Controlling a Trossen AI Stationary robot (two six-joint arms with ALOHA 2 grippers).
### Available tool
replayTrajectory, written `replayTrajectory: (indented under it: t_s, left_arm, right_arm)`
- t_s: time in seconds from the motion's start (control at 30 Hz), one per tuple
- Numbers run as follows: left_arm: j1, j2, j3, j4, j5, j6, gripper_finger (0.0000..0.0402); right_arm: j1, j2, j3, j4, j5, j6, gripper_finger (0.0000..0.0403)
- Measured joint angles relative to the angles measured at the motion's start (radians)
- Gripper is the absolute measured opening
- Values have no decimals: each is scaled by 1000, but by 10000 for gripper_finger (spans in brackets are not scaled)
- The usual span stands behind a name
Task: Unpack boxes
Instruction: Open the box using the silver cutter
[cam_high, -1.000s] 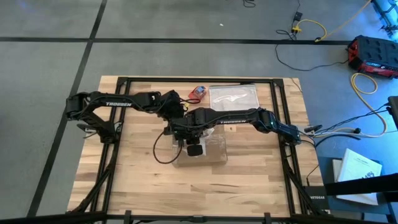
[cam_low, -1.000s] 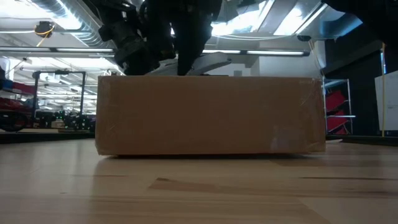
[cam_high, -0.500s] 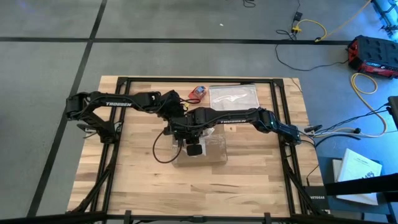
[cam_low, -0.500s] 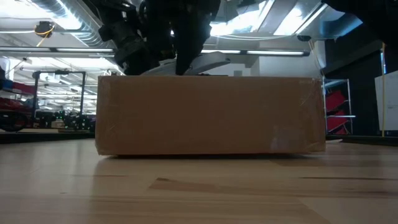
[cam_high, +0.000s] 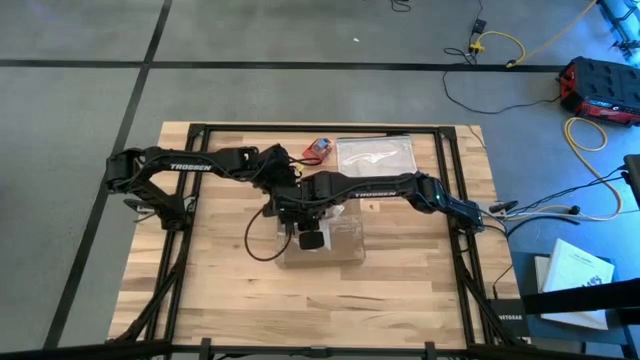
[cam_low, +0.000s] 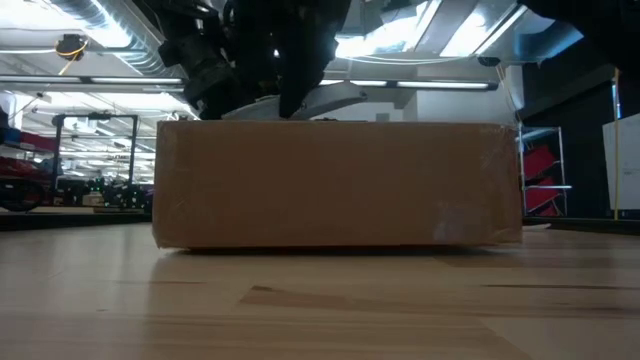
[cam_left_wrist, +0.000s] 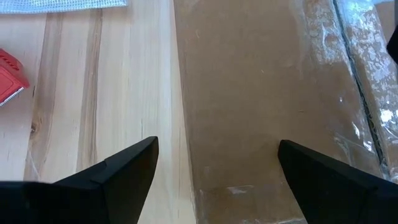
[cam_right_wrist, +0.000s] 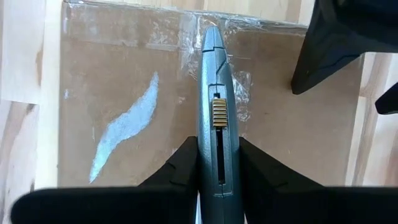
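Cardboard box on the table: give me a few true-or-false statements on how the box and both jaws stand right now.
1. The right gripper is shut on a dark blue-grey box cutter. True.
2. The cutter's tip lies over the taped seam of the cardboard box. True.
3. The left gripper is clamped on a box flap. False: its jaws stand open, one finger over the wooden table, the other over the box.
4. The box's flaps are folded open. False: the top is closed and tape covers the seam.
5. A small red object lies on the table beside the box. True.
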Motion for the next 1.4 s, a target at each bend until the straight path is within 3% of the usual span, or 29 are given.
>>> replayTrajectory:
  t_s: [1.4]
  left_arm:
    - [0,0,0,3,-4,3,321]
  right_arm:
    - [-2,2,-1,-27,-19,1,64]
